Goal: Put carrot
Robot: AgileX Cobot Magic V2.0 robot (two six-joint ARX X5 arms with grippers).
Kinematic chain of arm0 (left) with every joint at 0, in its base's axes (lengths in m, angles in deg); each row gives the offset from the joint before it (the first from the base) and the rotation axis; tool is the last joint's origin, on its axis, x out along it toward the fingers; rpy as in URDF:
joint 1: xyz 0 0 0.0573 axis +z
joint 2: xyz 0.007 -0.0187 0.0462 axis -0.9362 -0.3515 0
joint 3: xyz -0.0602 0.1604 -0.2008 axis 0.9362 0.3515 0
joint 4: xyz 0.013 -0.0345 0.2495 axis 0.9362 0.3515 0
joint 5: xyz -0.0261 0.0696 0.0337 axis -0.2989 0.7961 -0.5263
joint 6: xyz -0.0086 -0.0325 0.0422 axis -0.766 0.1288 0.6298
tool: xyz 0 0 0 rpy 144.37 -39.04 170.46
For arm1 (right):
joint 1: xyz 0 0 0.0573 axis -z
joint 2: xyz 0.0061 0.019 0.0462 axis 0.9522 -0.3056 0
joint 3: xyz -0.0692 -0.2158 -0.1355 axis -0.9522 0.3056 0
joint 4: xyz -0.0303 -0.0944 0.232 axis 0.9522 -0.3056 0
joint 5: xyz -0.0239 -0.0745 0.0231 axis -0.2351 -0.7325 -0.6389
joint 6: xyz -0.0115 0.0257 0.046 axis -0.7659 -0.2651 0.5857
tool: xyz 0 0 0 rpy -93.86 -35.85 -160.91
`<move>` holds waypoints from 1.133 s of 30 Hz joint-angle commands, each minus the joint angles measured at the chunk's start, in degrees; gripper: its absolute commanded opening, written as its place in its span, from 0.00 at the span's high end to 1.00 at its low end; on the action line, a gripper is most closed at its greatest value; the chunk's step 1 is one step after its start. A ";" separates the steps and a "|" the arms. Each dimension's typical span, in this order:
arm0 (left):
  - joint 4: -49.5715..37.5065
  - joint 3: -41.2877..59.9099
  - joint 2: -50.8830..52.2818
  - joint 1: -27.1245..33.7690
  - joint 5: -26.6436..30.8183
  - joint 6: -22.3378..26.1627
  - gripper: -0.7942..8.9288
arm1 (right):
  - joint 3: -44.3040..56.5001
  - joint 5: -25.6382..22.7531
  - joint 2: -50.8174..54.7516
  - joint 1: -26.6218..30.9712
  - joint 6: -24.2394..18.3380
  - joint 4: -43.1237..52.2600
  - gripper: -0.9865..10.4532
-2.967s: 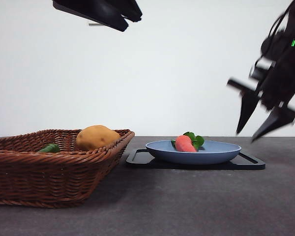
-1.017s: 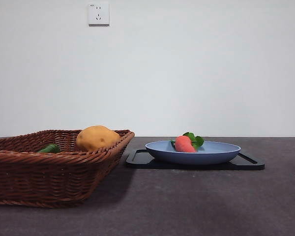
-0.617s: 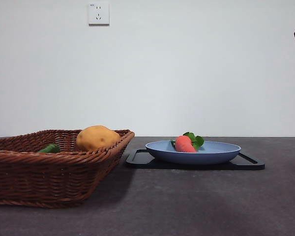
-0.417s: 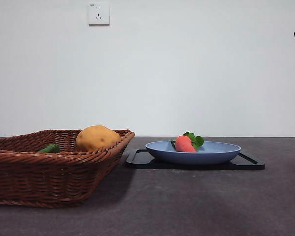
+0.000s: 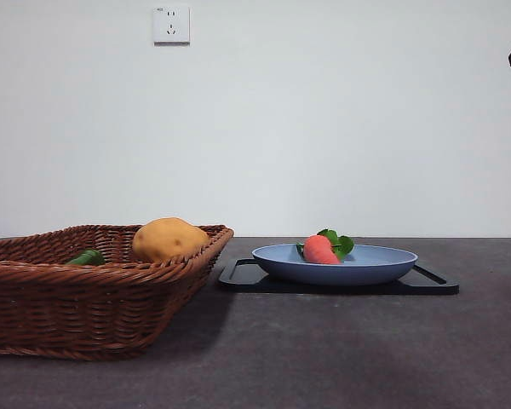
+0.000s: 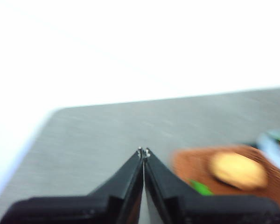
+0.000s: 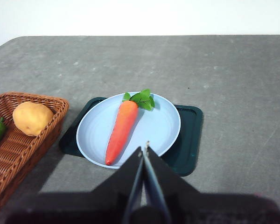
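- Carrot (image 7: 122, 125) lies on a blue plate (image 7: 165, 126), leaves away from the basket (image 7: 18, 149); likely light, stiff, smooth; best held mid-body
- Right gripper (image 7: 143, 150) closed, empty, raised, back from the plate; left gripper (image 6: 143, 152) closed, empty

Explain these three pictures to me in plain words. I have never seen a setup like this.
This is a robot with two arms at a table; each arm ends in a two-jawed claw with a camera on its wrist.

The front view looks level across the table from low down. It shows a wicker basket holding a potato and a green vegetable, and beside it a blue plate on a black tray. The carrot lies on the plate.

The other two pictures come from the wrists. The left claw is shut and holds nothing; that picture is blurred. The right claw is shut too and empty, held high, back from the plate.
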 commanded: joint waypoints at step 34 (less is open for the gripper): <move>-18.38 32.30 7.76 1.03 -7.89 -5.70 0.91 | -0.22 -0.20 -0.17 -0.39 0.59 0.87 0.90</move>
